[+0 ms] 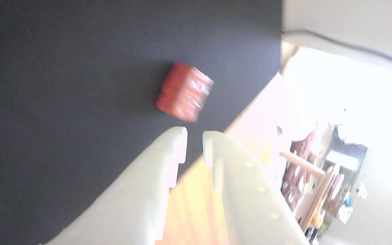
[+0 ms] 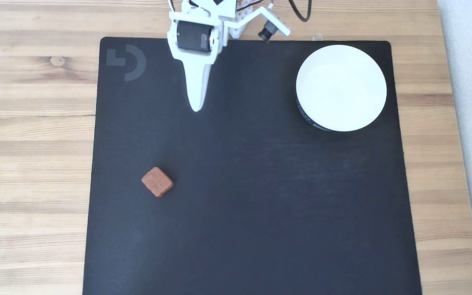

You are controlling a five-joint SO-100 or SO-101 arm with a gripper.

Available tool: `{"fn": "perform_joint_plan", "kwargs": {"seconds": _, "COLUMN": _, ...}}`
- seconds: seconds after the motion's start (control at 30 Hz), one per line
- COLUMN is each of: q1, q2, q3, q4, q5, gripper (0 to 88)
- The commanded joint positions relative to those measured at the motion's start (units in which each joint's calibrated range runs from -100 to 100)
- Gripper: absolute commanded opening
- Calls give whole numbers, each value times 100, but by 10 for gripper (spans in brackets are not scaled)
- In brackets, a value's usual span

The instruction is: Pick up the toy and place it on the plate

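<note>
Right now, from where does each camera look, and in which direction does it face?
Wrist view: rides on the arm just behind the jaws and looks along them at the toy on the black mat; both white fingers show, a narrow gap between their tips.
Fixed view: sits above the table and looks straight down on the mat, the plate and the gripper, which reaches in from the top edge.
Shared: the toy, the mat, the gripper.

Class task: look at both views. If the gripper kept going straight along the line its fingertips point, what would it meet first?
Probably the toy: in the wrist view it lies just ahead of the gripper, on the black mat. In the fixed view it sits slightly off that line, so the gripper might meet bare mat first.
</note>
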Motion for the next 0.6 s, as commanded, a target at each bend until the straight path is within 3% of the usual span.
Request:
{"fn": "perform_joint_plan", "kwargs": {"seconds": 0.0, "q1": 364, "q2": 1436, "q3": -1432, "q4": -404, "q5": -31, "gripper": 23}}
{"fn": "perform_joint_plan", "kwargs": {"seconds": 0.3, "q1": 1083, "q2": 5137, "q3": -4019, "q4": -632, "q5": -172, "gripper": 23}}
{"fn": "perform_joint_plan", "kwargs": {"seconds": 0.57, "q1": 1284, "q2": 6621, "q3": -5587, "q4": -243, "q5": -156, "gripper": 23}}
